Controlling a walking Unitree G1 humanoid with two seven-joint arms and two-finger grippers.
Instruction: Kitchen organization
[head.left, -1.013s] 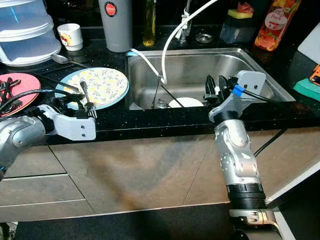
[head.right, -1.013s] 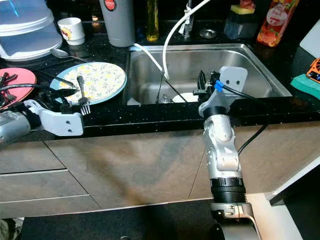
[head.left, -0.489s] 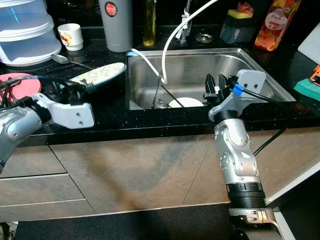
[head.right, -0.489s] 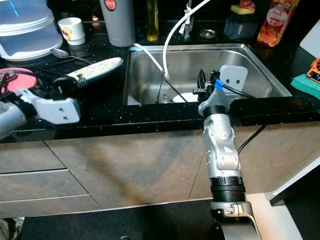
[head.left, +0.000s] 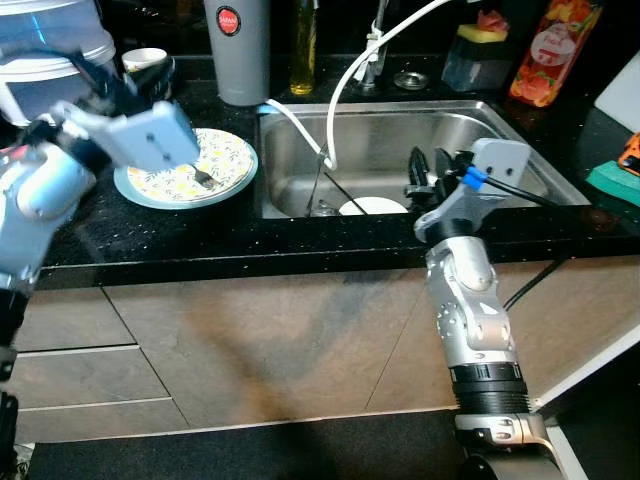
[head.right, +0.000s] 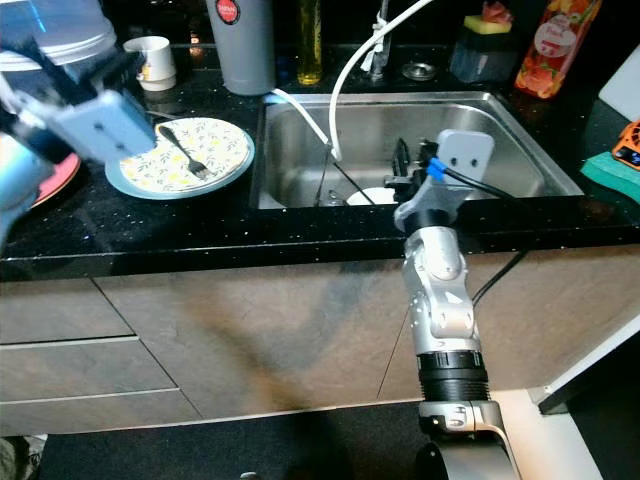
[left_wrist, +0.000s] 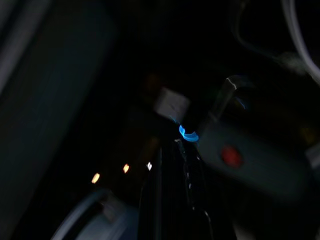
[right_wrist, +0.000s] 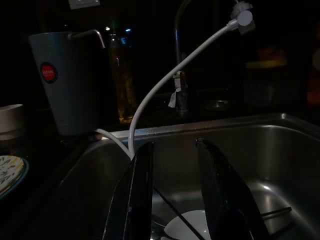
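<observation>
Now the floral plate (head.left: 190, 166) is seen lying flat on the black countertop (head.left: 300, 240), just beside the steel sink (head.left: 400, 140) at the sink's 9 o'clock. A fork (head.right: 181, 154) is laid across the plate, tines toward 5 o'clock. The left gripper (head.left: 100, 75) is raised above the counter at the plate's 10 o'clock, clear of the plate; whether its fingers are spread or pressed together cannot be told, as they are blurred and the left wrist view is nearly black. The right gripper (right_wrist: 175, 195) is held over the sink's front edge, its two black fingers spread apart with nothing between them. A white dish (head.left: 372, 206) is seen in the basin below them. A white hose (right_wrist: 175, 80) is looped from the tap down into the sink. At the plate's 12 o'clock a grey cup with a red badge (head.left: 238, 50) is stood, and a white mug (head.right: 156, 58) at 11 o'clock.
</observation>
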